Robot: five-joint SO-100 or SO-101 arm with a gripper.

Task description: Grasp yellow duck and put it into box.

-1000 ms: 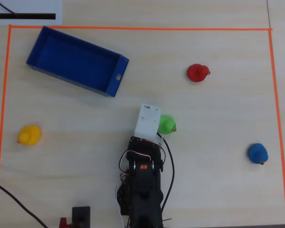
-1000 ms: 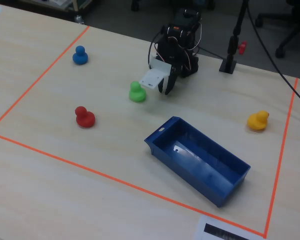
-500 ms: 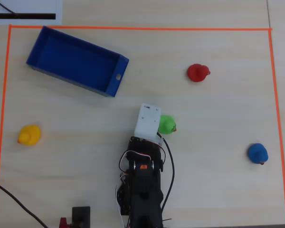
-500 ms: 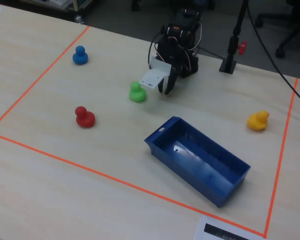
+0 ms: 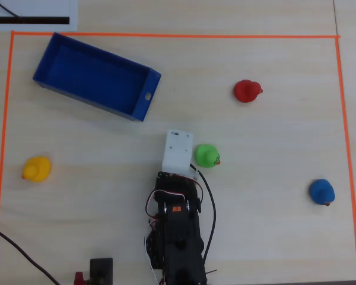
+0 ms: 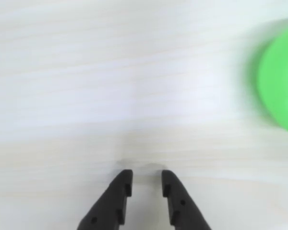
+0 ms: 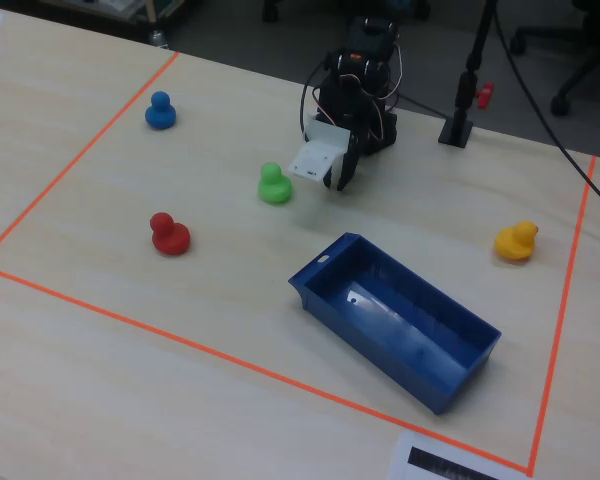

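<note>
The yellow duck [image 5: 37,168] stands alone on the table at the far left of the overhead view, and at the right [image 7: 516,241] in the fixed view. The dark-blue box [image 5: 143,98] lies open-topped and empty at the upper left of the overhead view, and near the middle [image 7: 360,340] in the fixed view. My gripper [image 6: 147,175] hangs low over bare table beside the green duck, far from the yellow one. Its black fingers [image 6: 120,191] stand a narrow gap apart with nothing between them. From above, the white wrist housing [image 5: 178,152] hides them.
A green duck [image 5: 206,155] sits just right of my wrist in the overhead view. A red duck [image 5: 247,91] and a blue duck [image 5: 321,191] stand further right. Orange tape [image 5: 166,35] frames the work area. The arm's base [image 5: 175,237] and cables fill the bottom centre.
My wrist has swung a little to the left in the overhead view, away from the green duck. The ducks and box have not moved.
</note>
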